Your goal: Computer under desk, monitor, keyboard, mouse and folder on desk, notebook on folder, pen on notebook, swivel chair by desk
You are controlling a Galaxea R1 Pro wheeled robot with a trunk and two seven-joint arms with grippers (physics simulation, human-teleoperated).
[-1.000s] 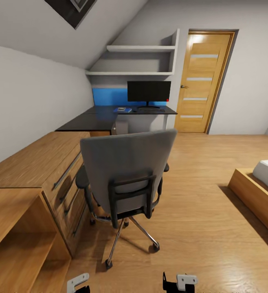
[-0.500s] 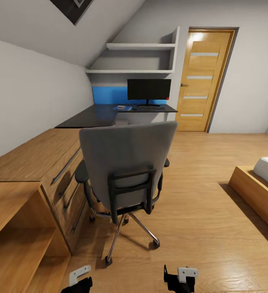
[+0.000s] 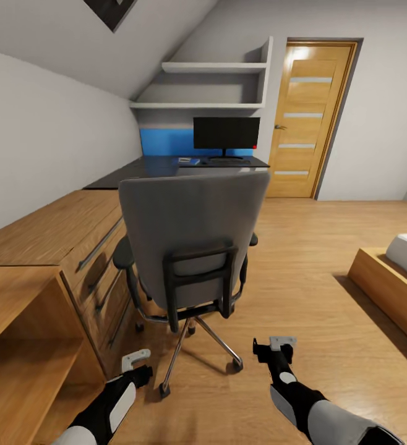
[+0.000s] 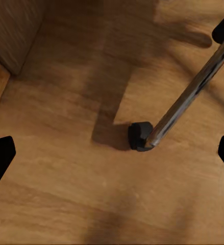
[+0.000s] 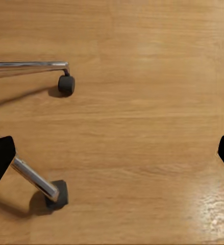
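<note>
Grey-backed swivel chair (image 3: 191, 241) stands between the robot and the distant desk (image 3: 166, 168); both empty, spread-fingered grippers (image 3: 135, 361) (image 3: 274, 347) hang low, risking snagging its chrome base.

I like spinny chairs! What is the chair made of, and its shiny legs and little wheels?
The swivel chair has a grey back that looks like soft matte cloth, though it could be plastic. Its black frame looks like plastic. The legs look like polished chrome metal, since they gleam. The castors look like dull black plastic or rubber.
</note>
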